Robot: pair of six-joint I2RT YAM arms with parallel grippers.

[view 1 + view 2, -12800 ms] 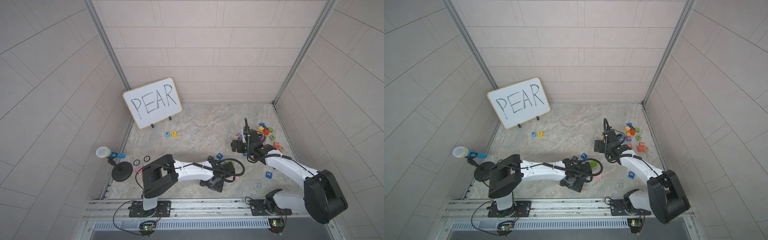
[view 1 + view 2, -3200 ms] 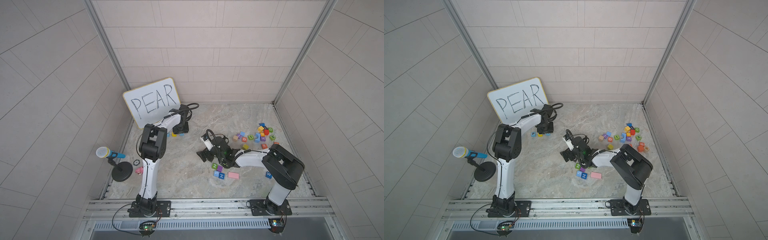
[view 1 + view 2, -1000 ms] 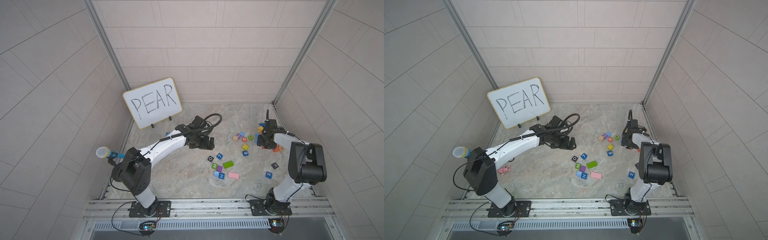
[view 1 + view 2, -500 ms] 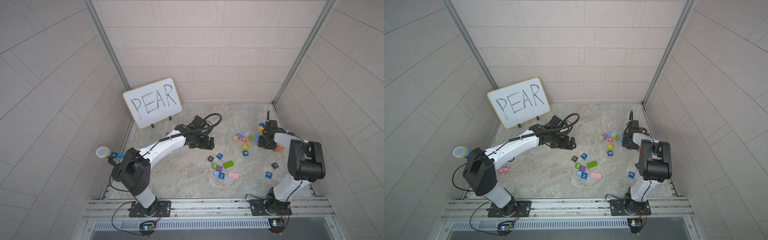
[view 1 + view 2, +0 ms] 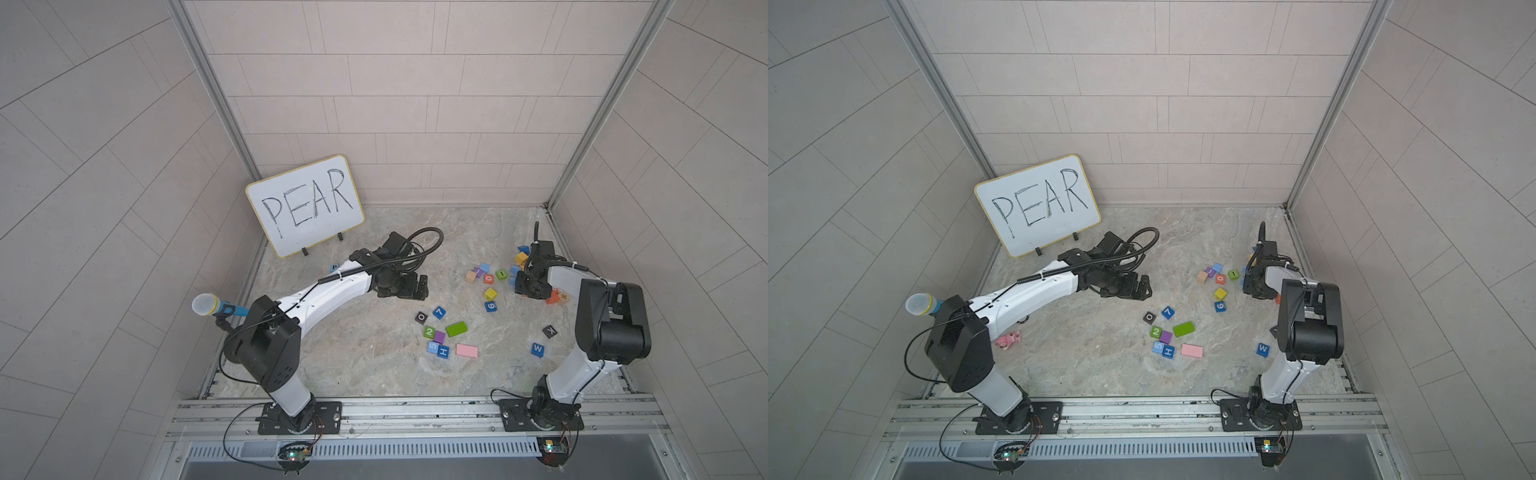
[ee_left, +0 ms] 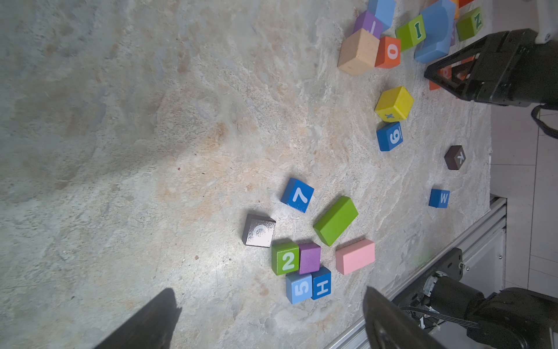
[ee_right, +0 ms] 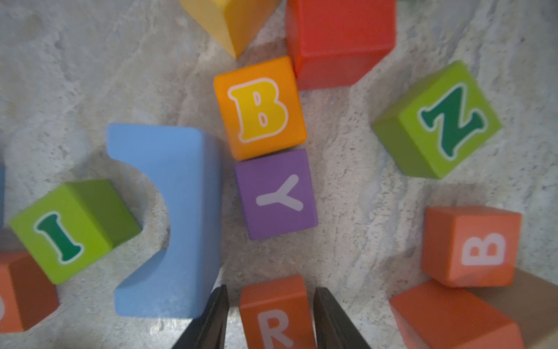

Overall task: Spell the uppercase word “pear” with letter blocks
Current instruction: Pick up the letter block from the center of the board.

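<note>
At the far left a microphone (image 5: 205,304) stands on its stand, with the whiteboard (image 5: 305,206) reading PEAR propped behind it against the wall. Just in front of the board's foot, the light blue P cube (image 5: 334,267) peeks out beside the left arm (whatever lies next to it is hidden by that arm). The left end effector (image 5: 422,286) hovers over bare surface (image 5: 365,357) near the middle. Its fingers (image 6: 145,320) are spread wide and hold nothing.

Toward the centre lies a loose group: a black O cube (image 5: 420,318), a blue 7 cube (image 5: 439,312), a plain green block (image 5: 456,328), a green 2 cube (image 5: 429,332), a blue H cube (image 5: 443,351) and a pink block (image 5: 466,350). A blue W cube (image 5: 537,349) sits well apart, further right.

At the right wall the right end effector (image 7: 270,288) is down in the cluster. Its fingers straddle the orange-red R cube (image 7: 276,314), which rests on the surface. A thin sliver of gap shows on each side, so it is not yet pinched. Just beyond the R are a purple Y cube (image 7: 276,195) and an orange B cube (image 7: 259,108), touching each other, with a blue arch block (image 7: 178,217) beside them.
</note>
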